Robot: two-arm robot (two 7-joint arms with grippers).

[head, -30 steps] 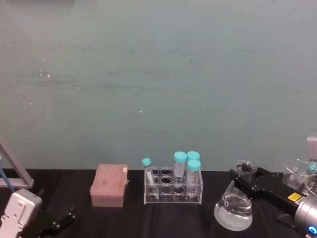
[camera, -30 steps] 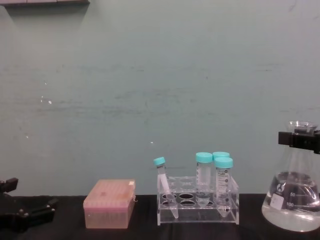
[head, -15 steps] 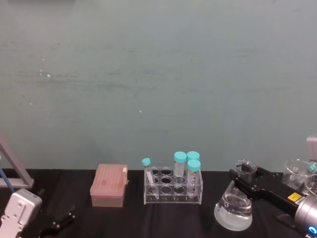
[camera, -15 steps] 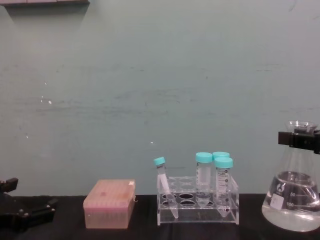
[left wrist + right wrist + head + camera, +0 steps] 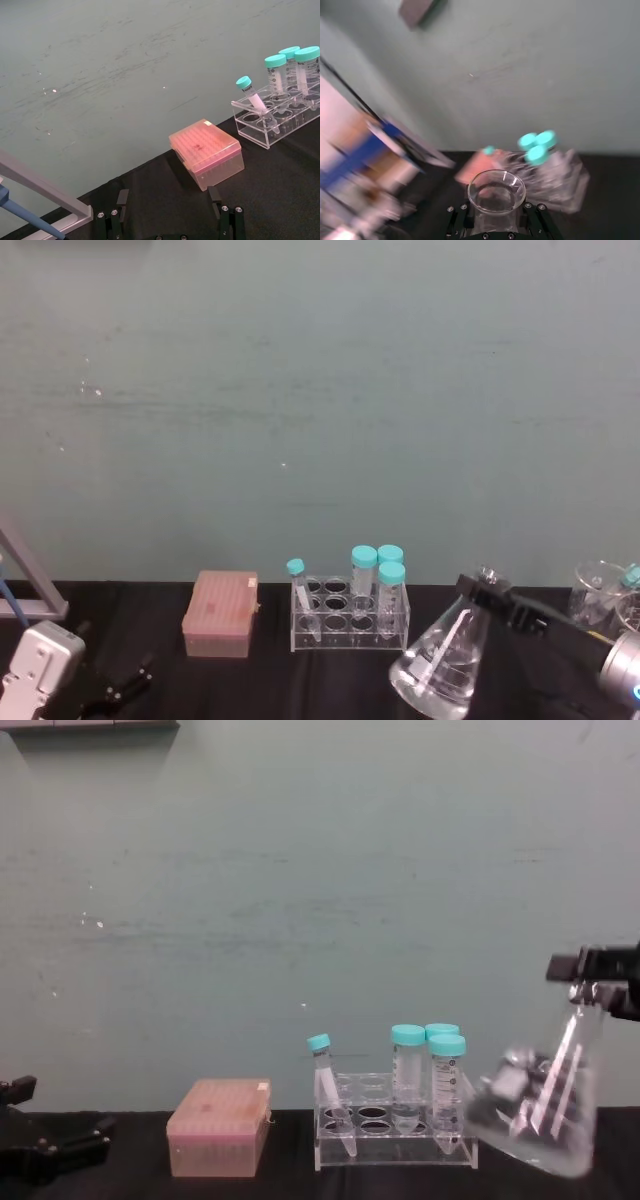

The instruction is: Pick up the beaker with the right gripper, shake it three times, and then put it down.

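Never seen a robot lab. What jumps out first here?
The glass beaker on the right, tilted steeply with its base toward the tube rack, the right gripper clamped on its neck. Next, the teal-capped tubes in that rack at centre and the pink box to its left. The left gripper sits parked at lower left.

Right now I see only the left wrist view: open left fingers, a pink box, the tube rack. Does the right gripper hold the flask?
Observer: Yes. In the chest view the right gripper clamps the neck of the conical flask, tilted, base toward the tube rack.
Operator: Does it touch the rack?
Observer: I cannot tell; in the head view its base is nearer the robot than the rack's right end.
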